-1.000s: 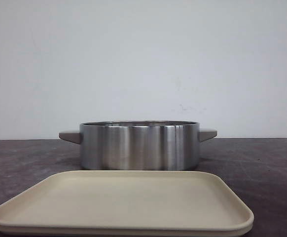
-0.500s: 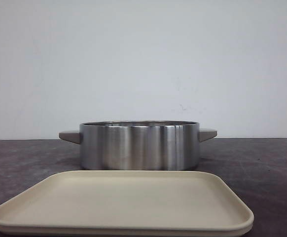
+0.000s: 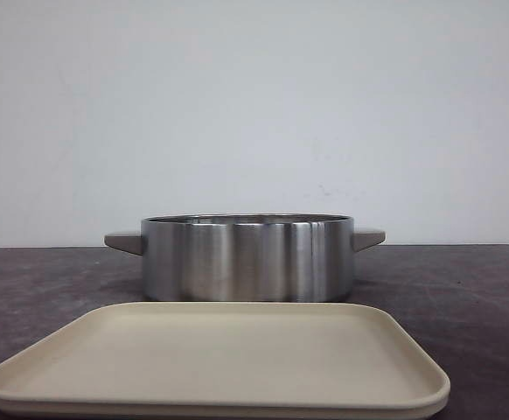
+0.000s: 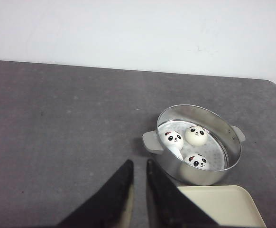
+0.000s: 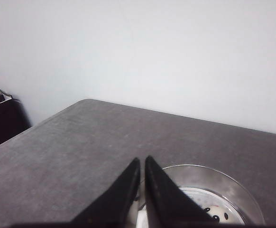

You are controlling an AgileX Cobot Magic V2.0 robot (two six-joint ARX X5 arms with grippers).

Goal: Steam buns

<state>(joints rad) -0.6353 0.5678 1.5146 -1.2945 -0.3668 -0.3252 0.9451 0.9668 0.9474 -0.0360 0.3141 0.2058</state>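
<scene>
Black and tapered, the left claw hangs above the grey table with its two fingers drawn nearly together around a thin gap, grasping nothing. Just beyond its tips and off to one side sits the round stainless-steel steamer pot with stubby grey handles, and inside it lie three white panda-faced buns, close together on the perforated floor; a fourth is not visible. Nearer than the pot, beside the claw, the corner of the flat beige plastic tray shows bare. The right claw is likewise pinched almost shut and empty, held back from the pot.

My guess is the loading is nearly finished. The risk now: either claw dropping with fingers this tight could clip the pot's rim or handle and shove it, jostling the buns, or press into a soft bun instead of straddling it.
</scene>
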